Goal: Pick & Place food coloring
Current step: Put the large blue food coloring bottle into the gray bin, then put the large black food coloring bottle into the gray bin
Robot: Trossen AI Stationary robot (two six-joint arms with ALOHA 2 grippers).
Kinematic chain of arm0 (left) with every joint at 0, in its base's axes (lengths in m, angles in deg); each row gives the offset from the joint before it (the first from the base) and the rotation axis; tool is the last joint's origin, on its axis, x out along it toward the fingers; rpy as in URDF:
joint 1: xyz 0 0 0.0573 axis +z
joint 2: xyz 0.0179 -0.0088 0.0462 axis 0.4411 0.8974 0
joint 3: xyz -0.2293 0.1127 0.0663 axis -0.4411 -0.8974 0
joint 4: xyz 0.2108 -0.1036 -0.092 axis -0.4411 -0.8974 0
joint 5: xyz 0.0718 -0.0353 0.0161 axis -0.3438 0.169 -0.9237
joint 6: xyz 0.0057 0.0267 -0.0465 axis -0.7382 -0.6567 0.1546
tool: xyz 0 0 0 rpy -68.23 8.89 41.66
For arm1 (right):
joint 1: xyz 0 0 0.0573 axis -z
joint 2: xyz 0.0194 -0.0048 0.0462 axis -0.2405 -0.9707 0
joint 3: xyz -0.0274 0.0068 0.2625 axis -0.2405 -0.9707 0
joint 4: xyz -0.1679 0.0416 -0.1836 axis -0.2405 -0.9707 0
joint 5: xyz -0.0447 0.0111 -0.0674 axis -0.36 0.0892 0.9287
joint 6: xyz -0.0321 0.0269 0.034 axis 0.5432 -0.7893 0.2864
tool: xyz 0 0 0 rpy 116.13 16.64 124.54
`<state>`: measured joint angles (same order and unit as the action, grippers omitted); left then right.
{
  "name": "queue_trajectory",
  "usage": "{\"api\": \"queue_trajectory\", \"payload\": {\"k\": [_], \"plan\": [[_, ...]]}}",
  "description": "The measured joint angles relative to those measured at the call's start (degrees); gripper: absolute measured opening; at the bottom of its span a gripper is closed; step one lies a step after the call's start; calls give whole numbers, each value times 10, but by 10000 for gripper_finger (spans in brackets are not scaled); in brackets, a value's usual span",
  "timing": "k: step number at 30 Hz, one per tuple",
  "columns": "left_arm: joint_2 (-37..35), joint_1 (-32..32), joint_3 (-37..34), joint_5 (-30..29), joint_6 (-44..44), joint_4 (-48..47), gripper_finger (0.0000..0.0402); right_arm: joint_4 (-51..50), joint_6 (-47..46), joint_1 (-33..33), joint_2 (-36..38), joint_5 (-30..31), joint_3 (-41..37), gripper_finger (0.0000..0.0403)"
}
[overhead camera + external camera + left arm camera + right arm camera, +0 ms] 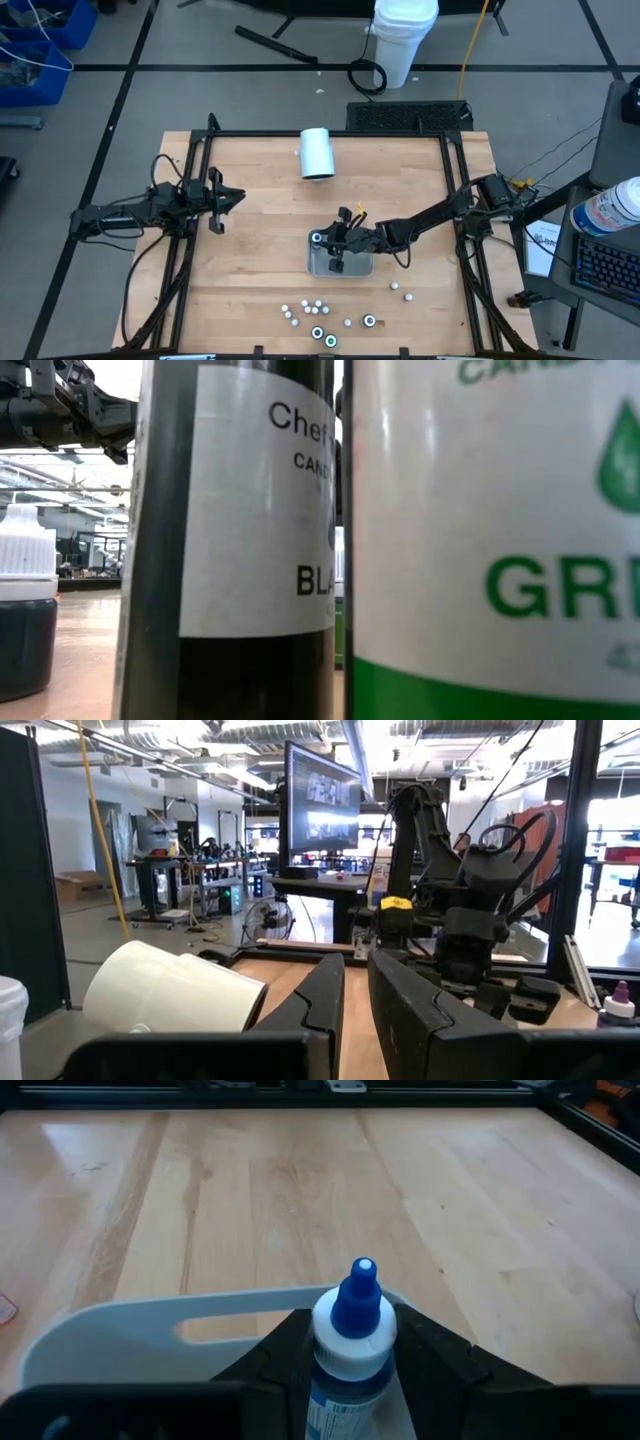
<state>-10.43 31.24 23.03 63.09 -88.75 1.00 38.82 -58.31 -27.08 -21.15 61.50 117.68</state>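
— Between the right jaws (352,1370): blue-tipped bottle (352,1342), white collar, clamped upright on both sides. Held, not loose.

— Just past those jaws?

— Grey tray (130,1330), pale rim with a slot handle, directly under and ahead of the grip. Beyond it, bare wooden tabletop (300,1180) out to the frame rail.

— From above?

— Same grip over the tray (340,263), the same blue-tipped bottle at the tray's corner between the jaws. Nearer the table's front edge, well apart from the jaws, loose food coloring bottles (318,312) scattered; two white-capped ones (400,290) off to one side. Up close at tabletop height, a black-labelled bottle (250,540) and a green-labelled one (500,540).

— Left jaws (355,1010)?

— Narrow gap between the fingers, nothing in it; nearly closed, hovering at the left side of the tabletop (218,200). Ahead of them, a white cylinder (170,990) lying on its side; farther off, the right arm (460,910).

— Farthest?

— White bucket (405,40) on the floor beyond the table.
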Motion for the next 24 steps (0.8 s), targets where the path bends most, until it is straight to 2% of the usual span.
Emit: {"api": "queue_trajectory", "payload": {"k": [7, 19, 24], "plan": [[0, 0, 0, 0, -2, -1, 58, 2, 19, 1, 0, 1, 0, 130], [0, 0, 0, 0, -2, -1, 58, 13, 29, 1, -1, 4, -1, 202], [0, 0, 0, 0, -2, -2, 58, 0, 51, 1, 24, 15, -1, 226]]}}
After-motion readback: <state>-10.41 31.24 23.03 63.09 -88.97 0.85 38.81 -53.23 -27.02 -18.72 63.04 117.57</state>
